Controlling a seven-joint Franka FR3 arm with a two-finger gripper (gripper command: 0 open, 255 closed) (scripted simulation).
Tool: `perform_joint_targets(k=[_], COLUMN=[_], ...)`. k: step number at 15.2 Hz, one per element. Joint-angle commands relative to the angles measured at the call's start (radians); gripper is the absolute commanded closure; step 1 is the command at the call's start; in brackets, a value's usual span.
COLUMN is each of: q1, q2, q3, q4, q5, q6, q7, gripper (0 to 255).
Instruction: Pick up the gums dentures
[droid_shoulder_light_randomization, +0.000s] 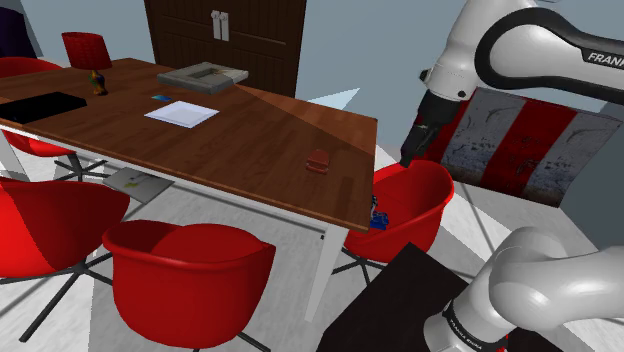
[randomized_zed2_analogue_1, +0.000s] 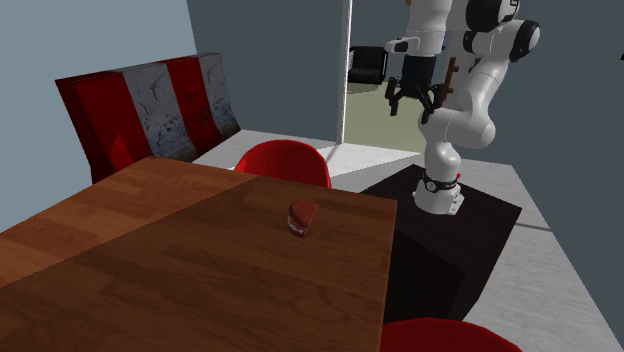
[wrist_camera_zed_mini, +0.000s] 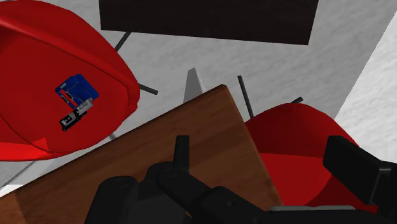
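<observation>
The red shell chair (droid_shoulder_light_randomization: 408, 203) at the table's end cupped 1 small blue object (droid_shoulder_light_randomization: 378, 219) in its seat, near the seat's front edge; the wrist view showed that object (wrist_camera_zed_mini: 75, 102) lying loose in the same chair (wrist_camera_zed_mini: 38, 83). A shallow grey tray (droid_shoulder_light_randomization: 205, 77) sat at the far end of the wooden table (droid_shoulder_light_randomization: 230, 140), and I could not tell whether anything lay in it.

The dentures (droid_shoulder_light_randomization: 318, 160), a small reddish lump, rested alone on the table near the corner closest to the robot; in the second exterior view they (randomized_zed2_analogue_1: 302, 215) lay on bare wood near the table's (randomized_zed2_analogue_1: 180, 260) end edge.

The white arm (droid_shoulder_light_randomization: 500, 50) rose from its black stand (droid_shoulder_light_randomization: 400, 300), arched over and pointed the gripper (droid_shoulder_light_randomization: 414, 148) straight down above the table's near corner and well apart from the dentures. In the second exterior view the gripper (randomized_zed2_analogue_1: 414, 100) hung high in front of the arm (randomized_zed2_analogue_1: 470, 60), its 2 fingers spread wide with nothing between them. The wrist view showed the gripper (wrist_camera_zed_mini: 267, 159) over the table corner (wrist_camera_zed_mini: 203, 127), between 2 red chairs.
</observation>
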Motion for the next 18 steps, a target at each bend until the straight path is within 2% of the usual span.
perform_joint_targets(k=[1,9,18], q1=[0.0,-0.006,-0.01], q2=[0.0,0.269,0.604], q3=[0.0,-0.027,-0.053], q4=[0.0,0.043,0.198], q5=[0.0,-0.033,-0.051], q6=[0.0,0.24,0.438], q7=[0.0,-0.043,-0.085], gripper=[0,0,0])
